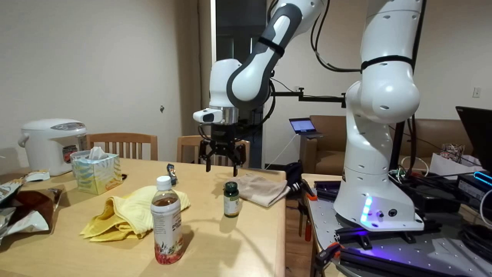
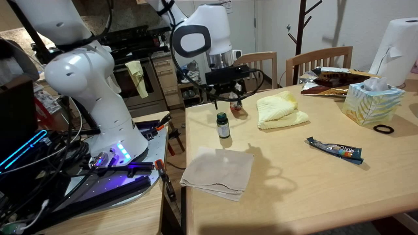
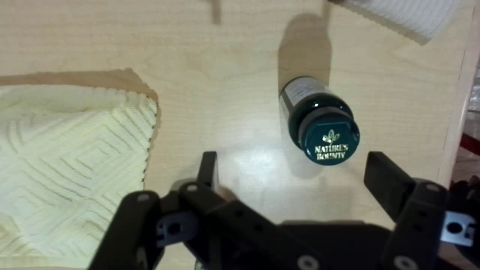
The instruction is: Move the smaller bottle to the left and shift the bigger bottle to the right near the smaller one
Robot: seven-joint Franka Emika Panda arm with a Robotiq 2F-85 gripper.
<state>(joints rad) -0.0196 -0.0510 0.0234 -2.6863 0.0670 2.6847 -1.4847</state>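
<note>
The smaller bottle is short and dark green with a green cap and pale label. It stands upright near the table's robot-side edge in both exterior views [image 1: 231, 200] [image 2: 223, 125]. In the wrist view the smaller bottle [image 3: 326, 127] lies just beyond the fingertips. The bigger bottle [image 1: 166, 223] is tall, with a white cap and red lower label, and stands upright. In an exterior view the gripper partly hides the bigger bottle [image 2: 235, 105]; I cannot make it out in the wrist view. My gripper [image 1: 221, 169] is open, empty and above the table near the smaller bottle; its fingers [image 3: 292, 167] are wide apart.
A crumpled yellow cloth [image 1: 134, 211] lies beside the bigger bottle. A folded beige cloth [image 2: 218, 171] lies near the smaller bottle at the table edge. A snack wrapper [image 2: 336, 150], tissue box [image 1: 98, 173] and foil bags [image 1: 34, 211] are farther off.
</note>
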